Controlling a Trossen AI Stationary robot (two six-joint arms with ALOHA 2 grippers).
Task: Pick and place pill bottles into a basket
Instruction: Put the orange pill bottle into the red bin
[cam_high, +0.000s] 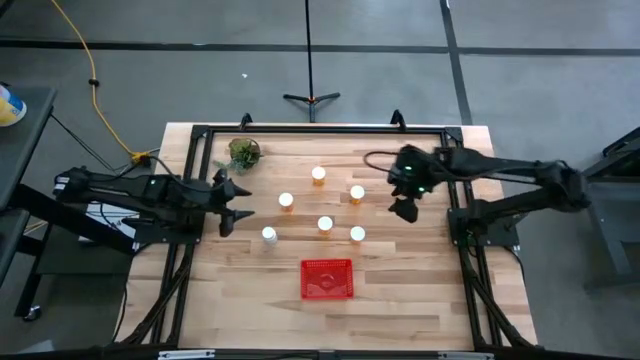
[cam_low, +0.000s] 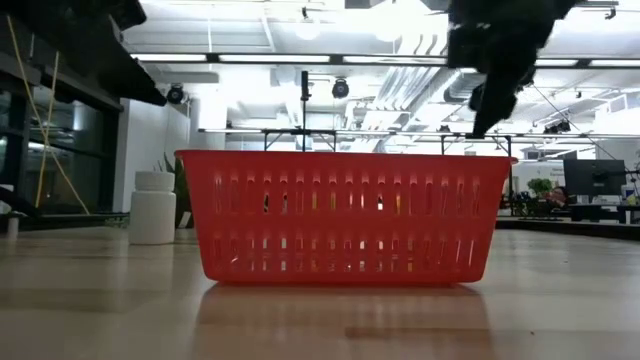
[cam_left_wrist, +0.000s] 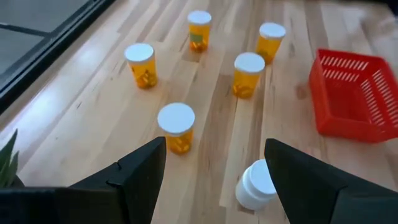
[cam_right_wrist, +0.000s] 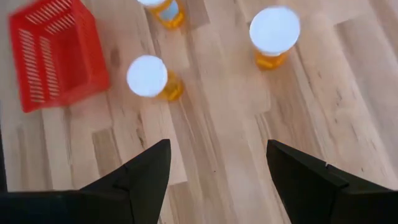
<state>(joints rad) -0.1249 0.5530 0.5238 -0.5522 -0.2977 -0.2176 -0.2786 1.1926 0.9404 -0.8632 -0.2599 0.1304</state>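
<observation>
Several pill bottles with orange bodies and white caps stand upright on the wooden table, among them ones in the high view (cam_high: 318, 175), (cam_high: 357, 193), (cam_high: 286, 201). One bottle (cam_high: 268, 236) looks white all over, as the left wrist view (cam_left_wrist: 255, 186) also shows. The red basket (cam_high: 327, 278) rests on its base nearer the front edge. My left gripper (cam_high: 232, 205) is open and empty, left of the bottles, above the table. My right gripper (cam_high: 405, 207) is open and empty, right of them, with a bottle (cam_right_wrist: 273, 34) ahead of its fingers.
A small green plant (cam_high: 243, 153) stands at the table's far left. A black frame (cam_high: 320, 130) runs around the tabletop. Bare wood lies in front of the basket and to either side of it.
</observation>
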